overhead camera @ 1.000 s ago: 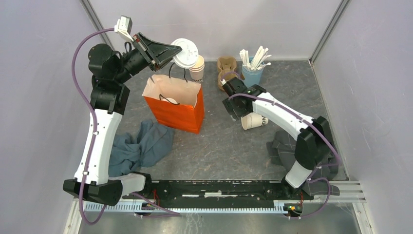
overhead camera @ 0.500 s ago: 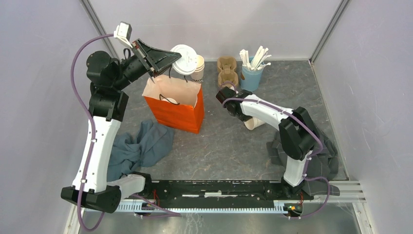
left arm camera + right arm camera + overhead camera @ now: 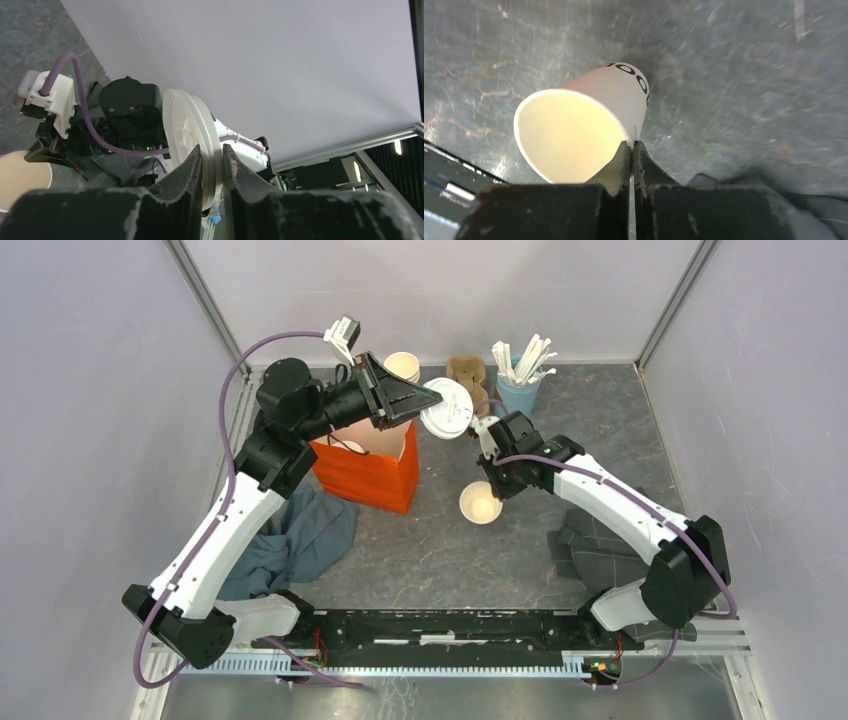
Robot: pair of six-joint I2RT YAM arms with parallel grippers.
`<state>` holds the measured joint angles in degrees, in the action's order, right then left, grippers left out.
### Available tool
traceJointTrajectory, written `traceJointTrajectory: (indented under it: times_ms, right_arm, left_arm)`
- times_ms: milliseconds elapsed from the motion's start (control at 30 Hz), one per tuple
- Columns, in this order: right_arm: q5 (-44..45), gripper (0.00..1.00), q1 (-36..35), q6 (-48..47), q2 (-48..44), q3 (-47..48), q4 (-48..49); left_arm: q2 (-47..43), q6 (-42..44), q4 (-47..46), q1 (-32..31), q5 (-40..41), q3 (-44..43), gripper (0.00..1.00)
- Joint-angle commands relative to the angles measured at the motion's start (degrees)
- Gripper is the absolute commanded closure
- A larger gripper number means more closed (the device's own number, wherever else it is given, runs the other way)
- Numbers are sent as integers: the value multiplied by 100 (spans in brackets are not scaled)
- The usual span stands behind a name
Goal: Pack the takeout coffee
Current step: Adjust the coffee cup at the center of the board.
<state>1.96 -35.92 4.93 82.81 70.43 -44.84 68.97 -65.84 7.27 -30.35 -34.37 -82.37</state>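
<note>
- A white lid (image 3: 448, 408) is pinched at its rim by the left gripper (image 3: 425, 408). It is held in the air over the far half of the table (image 3: 450, 560), just right of the mouth of the orange paper bag (image 3: 365, 470).
- In the left wrist view the lid (image 3: 187, 125) is seen edge-on, with one finger of the left gripper (image 3: 214, 157) pressed against each face. Whether one lid or two nested lids are held cannot be told.
- A lidless cream paper cup (image 3: 480, 505) is found near the middle of the table, right of the bag and below the lid, its open mouth turned upward.
- The cup's wall is nipped at the rim by the right gripper (image 3: 488, 488), one finger inside and one outside.
- In the right wrist view the fingers of the right gripper (image 3: 633, 147) are pressed nearly together on the thin wall. The cup (image 3: 569, 130) is seen tilted, with black lettering on its side. Whether its base touches the table cannot be told.
- No capped cup is shown; cup and lid are held apart.
- A stack of lidless cups (image 3: 402, 364) stands at the far edge behind the bag.
- A brown cup carrier (image 3: 466, 370) and a blue cup of stirrers (image 3: 515, 395) are set further right along that edge.
- A blue-grey cloth (image 3: 290, 540) lies toward the near left corner, and a dark grey cloth (image 3: 600, 555) lies by the right edge.
</note>
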Motion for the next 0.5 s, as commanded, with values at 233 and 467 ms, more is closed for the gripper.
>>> traceJointTrajectory:
  times_ms: [233, 467]
  right_arm:
    - [-951, 77, 175, 341, 33, -571, 415]
    - [-823, 33, 322, 130, -370, 823, -543]
  left_arm:
    - [-15, 214, -11, -122, 180, 308, 76]
    - [-40, 265, 68, -120, 175, 285, 76]
